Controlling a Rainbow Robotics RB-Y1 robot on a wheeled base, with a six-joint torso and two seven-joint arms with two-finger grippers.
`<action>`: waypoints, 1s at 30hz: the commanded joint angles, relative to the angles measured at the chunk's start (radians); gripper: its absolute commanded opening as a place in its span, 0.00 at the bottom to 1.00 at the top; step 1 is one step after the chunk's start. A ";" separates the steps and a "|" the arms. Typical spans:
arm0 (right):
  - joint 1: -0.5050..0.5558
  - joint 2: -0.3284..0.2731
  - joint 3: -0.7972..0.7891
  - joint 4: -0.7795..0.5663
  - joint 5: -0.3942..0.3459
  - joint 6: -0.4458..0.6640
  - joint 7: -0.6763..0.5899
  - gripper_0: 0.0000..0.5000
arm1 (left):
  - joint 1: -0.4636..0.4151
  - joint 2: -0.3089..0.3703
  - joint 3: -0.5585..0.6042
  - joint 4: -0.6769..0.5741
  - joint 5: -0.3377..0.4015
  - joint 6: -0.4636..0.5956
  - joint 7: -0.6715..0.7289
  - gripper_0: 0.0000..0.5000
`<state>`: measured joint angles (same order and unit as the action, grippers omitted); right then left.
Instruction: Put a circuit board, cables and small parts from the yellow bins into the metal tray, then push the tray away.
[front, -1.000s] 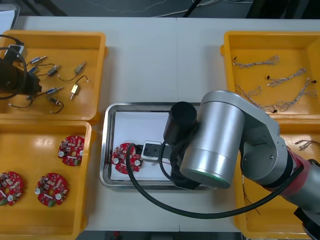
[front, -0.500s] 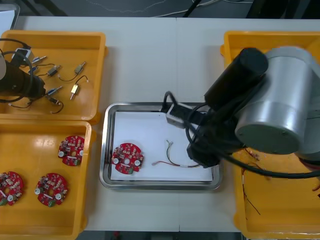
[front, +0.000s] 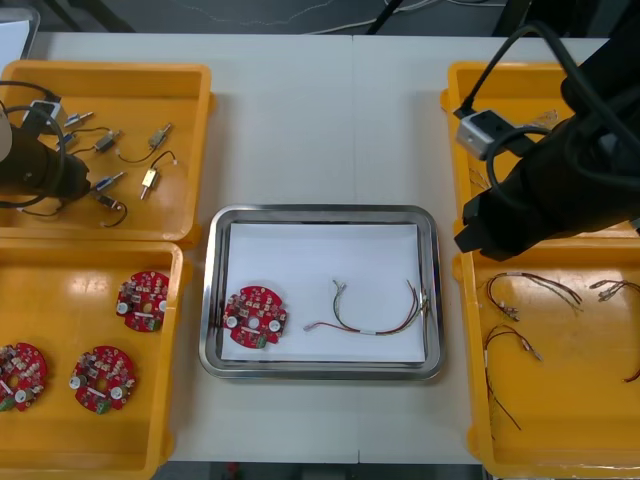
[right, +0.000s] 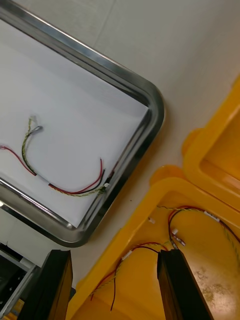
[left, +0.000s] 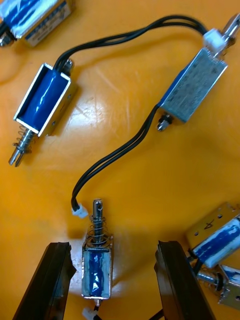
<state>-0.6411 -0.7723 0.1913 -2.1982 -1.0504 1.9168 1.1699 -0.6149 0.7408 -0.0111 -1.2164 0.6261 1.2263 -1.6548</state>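
The metal tray (front: 320, 214), white inside, holds a round red circuit board (front: 254, 317) and a red and yellow cable (front: 375, 316). My right arm (front: 545, 190) hangs over the right bins beside the tray's far right corner. In its wrist view the right gripper (right: 114, 287) is open with nothing between its fingers, above the bin rim, with the tray rim (right: 150, 107) and the cable (right: 70, 187) beyond. My left arm (front: 35, 165) is over the far left bin. The left gripper (left: 112, 282) is open, straddling a small metal part (left: 97, 265).
The far left bin (front: 195, 150) holds several small metal parts with black leads. Three circuit boards lie in the near left bin (front: 170, 400). Twisted cables are in the far right bin (front: 455, 110), and red and yellow cables (front: 530, 290) in the near right bin.
My right arm has pulled out of the tray to the right and farther back, leaving the red and yellow cable lying in it. The left arm shifted slightly over the small parts.
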 joint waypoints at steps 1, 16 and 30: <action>0.006 -0.093 -0.069 0.051 -0.016 0.003 -0.078 1.00 | -0.039 0.012 0.019 0.006 0.015 0.004 -0.123 0.99; 0.047 -0.157 -0.164 0.239 0.106 0.003 -0.266 1.00 | -0.039 0.025 0.010 0.021 0.020 0.005 -0.128 0.93; 0.044 -0.157 -0.230 0.364 0.213 0.003 -0.245 1.00 | -0.036 0.031 -0.004 0.021 0.024 0.007 -0.123 0.00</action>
<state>-0.5978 -0.8872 -0.0066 -1.8442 -0.8592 1.9168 0.9218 -0.6149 0.7409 -0.0111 -1.1893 0.6419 1.2278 -1.6549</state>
